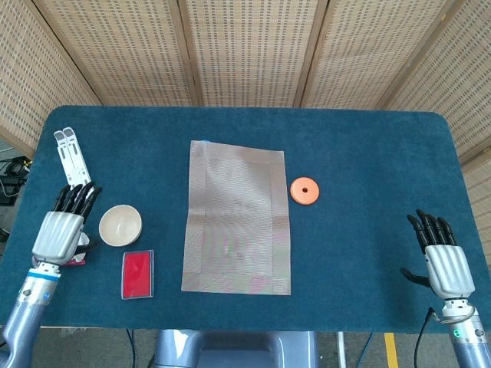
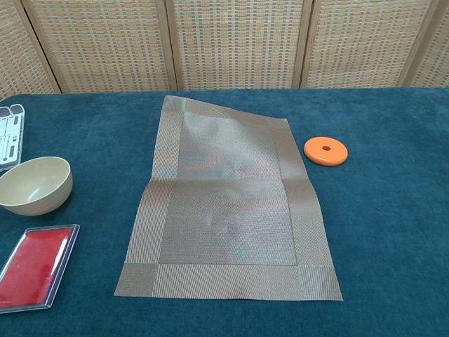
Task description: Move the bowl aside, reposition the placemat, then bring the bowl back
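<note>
- Woven cane screens stand behind one table (image 1: pixel 368 153) covered in dark blue cloth.
- One left hand (image 1: pixel 60 230) hovers at the table's 8 o'clock edge, fingers straight and spread, holding nothing; only the head view shows it.
- One right hand (image 1: pixel 443 261) sits at the 4 o'clock corner, likewise flat and empty, thumb out to the side.
- One cream bowl (image 1: pixel 120 225) stands upright just beside the left hand, at its 3 o'clock, off the mat and apart from it.
- One red card in a clear case (image 1: pixel 137 274) lies at the bowl's 5 o'clock.
- One white plastic stand (image 1: pixel 70 155) lies at the bowl's 11 o'clock.
- One small packet (image 1: pixel 77 259), mostly hidden under the left hand, shows a red edge; any print is too small to read.
- One grey woven placemat (image 1: pixel 237 218) lies mid-table, slightly skewed, with a crease across its middle.
- One orange disc (image 1: pixel 304 190) with a centre hole rests just off the mat's 3 o'clock edge.
</note>
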You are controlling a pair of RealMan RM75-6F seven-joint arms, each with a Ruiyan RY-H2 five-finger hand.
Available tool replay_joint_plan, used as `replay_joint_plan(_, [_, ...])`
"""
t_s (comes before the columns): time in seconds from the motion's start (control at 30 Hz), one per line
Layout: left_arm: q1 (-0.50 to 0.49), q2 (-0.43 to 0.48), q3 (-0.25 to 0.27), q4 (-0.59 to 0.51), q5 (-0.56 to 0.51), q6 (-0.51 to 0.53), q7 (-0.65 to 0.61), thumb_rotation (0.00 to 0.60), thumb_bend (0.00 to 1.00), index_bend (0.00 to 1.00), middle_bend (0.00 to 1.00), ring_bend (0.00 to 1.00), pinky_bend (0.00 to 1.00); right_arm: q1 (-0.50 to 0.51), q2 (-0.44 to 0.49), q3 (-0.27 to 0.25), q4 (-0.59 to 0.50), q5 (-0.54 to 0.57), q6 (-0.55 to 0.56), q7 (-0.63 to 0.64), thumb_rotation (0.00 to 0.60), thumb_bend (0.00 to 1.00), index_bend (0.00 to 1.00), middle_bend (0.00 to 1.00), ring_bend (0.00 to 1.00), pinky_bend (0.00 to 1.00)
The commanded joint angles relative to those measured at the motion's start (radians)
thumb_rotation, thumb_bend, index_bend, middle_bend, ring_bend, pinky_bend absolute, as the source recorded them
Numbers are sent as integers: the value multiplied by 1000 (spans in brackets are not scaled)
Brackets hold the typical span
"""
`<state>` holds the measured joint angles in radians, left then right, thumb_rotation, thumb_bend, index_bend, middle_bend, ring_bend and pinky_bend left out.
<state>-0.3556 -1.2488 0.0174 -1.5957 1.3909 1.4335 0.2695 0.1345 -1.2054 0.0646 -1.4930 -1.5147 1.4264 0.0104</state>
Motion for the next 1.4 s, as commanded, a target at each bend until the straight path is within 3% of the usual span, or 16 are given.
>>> replay_joint_plan(0.03, [116, 31, 83, -5, 89, 120, -48, 600, 117, 8, 0, 0, 0, 0, -19, -26, -5, -42, 9, -29, 600, 34, 23, 0, 0, 0])
replay_joint_plan(0.23, [205, 38, 124, 40, 162, 210, -97, 600, 117, 5, 0, 0, 0, 8, -71, -68, -27, -119, 8, -87, 600, 34, 23, 0, 0, 0])
replay_joint_plan(0.47, [247, 46, 122, 73, 191, 239, -155, 600, 117, 5, 0, 0, 0, 47, -160, -113, -108, -202, -58, -217, 600, 34, 23, 0, 0, 0])
replay_joint_plan(0.73, [261, 44, 105, 97, 209, 239, -205, 600, 117, 5, 0, 0, 0, 103, -290, -100, -170, -161, -190, -311, 600, 34, 23, 0, 0, 0])
replay_joint_plan(1.07, [264, 40, 75, 120, 199, 197, -241, 600, 117, 5, 0, 0, 0, 145, -479, -64, -66, -33, -296, -361, 600, 47, 23, 0, 0, 0])
replay_joint_plan(1.4, [267, 26, 57, 130, 195, 159, -234, 600, 117, 5, 0, 0, 0, 160, -594, -34, 44, 14, -285, -338, 600, 57, 23, 0, 0, 0])
